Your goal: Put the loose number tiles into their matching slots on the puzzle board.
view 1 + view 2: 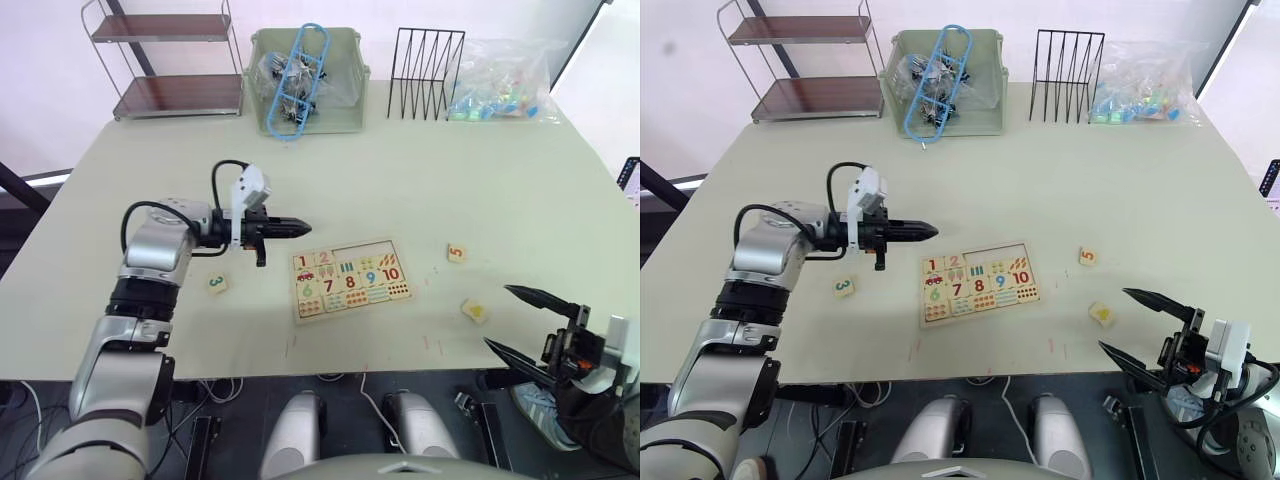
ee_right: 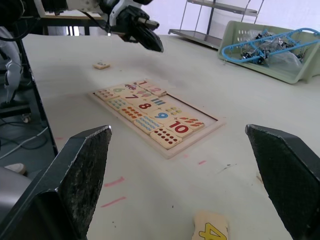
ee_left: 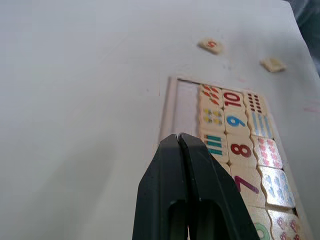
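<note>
Tile 3 [image 1: 216, 283] toward the table's [image 1: 420, 170] left edge, left gripper [image 1: 296, 229] jaws clenched empty just above the upper-left corner of the puzzle board [image 1: 350, 279], tiles 5 [image 1: 457, 252] and 4 [image 1: 475, 311] loose to its right, right gripper [image 1: 520, 318] jaws released at the front right corner, green bin [image 1: 306, 82], wire rack [image 1: 426, 60], plastic bag [image 1: 505, 82] along the far edge.

The counter [image 1: 420, 170] lies mostly bare through the middle of the frame, giving wide room around the puzzle board [image 1: 350, 279]. The left end effector [image 1: 298, 229], fingers pressed together, hangs just above and left of the board's upper-left corner. The far edge is crowded: a wire shelf [image 1: 168, 62], a green bin [image 1: 306, 80], a black rack [image 1: 426, 60] and a plastic bag [image 1: 505, 80]. Loose tiles sit apart: the 3 [image 1: 217, 283] at left, the 5 [image 1: 457, 252] and the 4 [image 1: 475, 311] at right, near the spread right end effector [image 1: 518, 320].
</note>
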